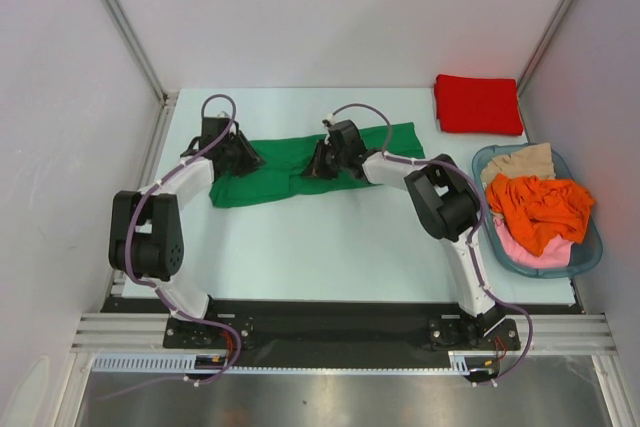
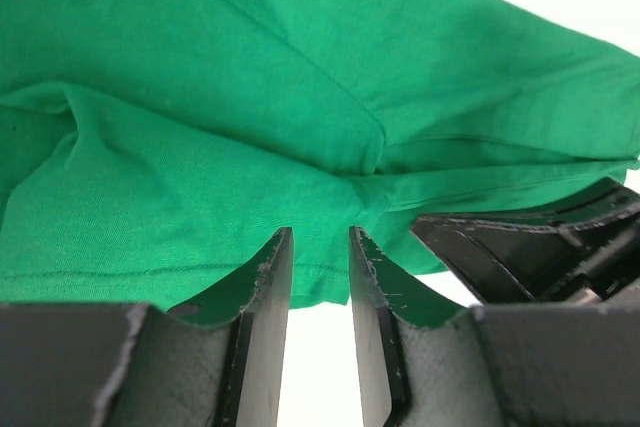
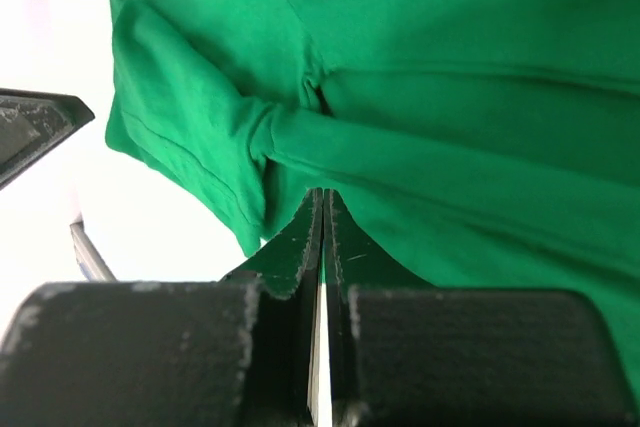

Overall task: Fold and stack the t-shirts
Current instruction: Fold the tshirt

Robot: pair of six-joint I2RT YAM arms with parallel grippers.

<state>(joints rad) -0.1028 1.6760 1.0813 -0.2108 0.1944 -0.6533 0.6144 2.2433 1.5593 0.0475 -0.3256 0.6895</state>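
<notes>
A bright green t-shirt lies spread in a long band across the middle of the table. My left gripper is at its left part; in the left wrist view the gripper is narrowly open, with the shirt's hem lying across the gap at the fingertips. My right gripper is at the shirt's middle. In the right wrist view it is shut beside a fold of the green cloth. A folded red t-shirt lies at the back right.
A blue basket at the right edge holds orange, pink and beige garments. White walls with metal rails enclose the table. The right gripper's fingers show close beside my left gripper.
</notes>
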